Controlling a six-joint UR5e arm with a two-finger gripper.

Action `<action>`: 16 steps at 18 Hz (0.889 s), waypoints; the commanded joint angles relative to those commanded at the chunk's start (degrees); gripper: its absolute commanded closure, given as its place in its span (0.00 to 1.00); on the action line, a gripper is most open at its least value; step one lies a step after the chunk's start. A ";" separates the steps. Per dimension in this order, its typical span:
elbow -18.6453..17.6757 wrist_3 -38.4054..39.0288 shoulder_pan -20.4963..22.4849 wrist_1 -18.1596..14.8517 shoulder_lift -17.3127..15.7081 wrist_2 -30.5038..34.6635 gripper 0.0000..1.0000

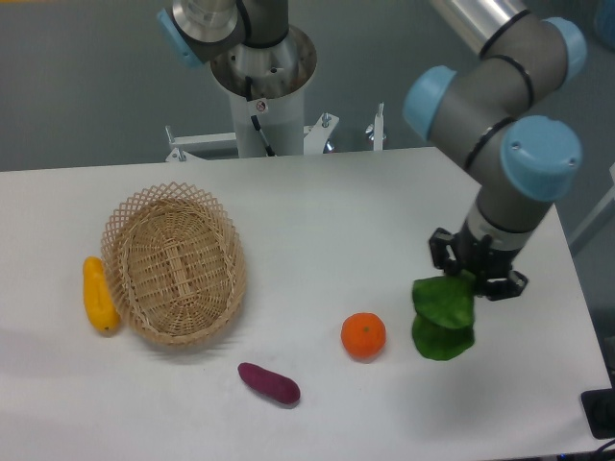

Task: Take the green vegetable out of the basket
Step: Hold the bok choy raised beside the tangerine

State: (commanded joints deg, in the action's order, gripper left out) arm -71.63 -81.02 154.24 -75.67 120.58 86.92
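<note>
Near the front edge of the worktop (317,221) lies a purple eggplant (269,383), and a little further back sits an orange (363,335). Toward the right edge, the green vegetable (443,318) hangs from the claw (478,276), which is closed on its top. It looks lifted up, well apart from the basket (174,263) on the left side, which has nothing in it. So the picking up looks done. Next it only needs a steady hold. A yellow vegetable (97,295) lies just beside the basket.
</note>
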 joint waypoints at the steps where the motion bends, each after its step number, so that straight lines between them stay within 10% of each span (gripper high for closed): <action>1: -0.09 -1.32 0.09 0.09 0.18 0.00 1.00; 16: 0.35 -6.52 1.41 0.00 1.32 1.93 0.96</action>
State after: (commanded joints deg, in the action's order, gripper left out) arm -71.28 -87.54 155.66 -75.67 121.90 88.86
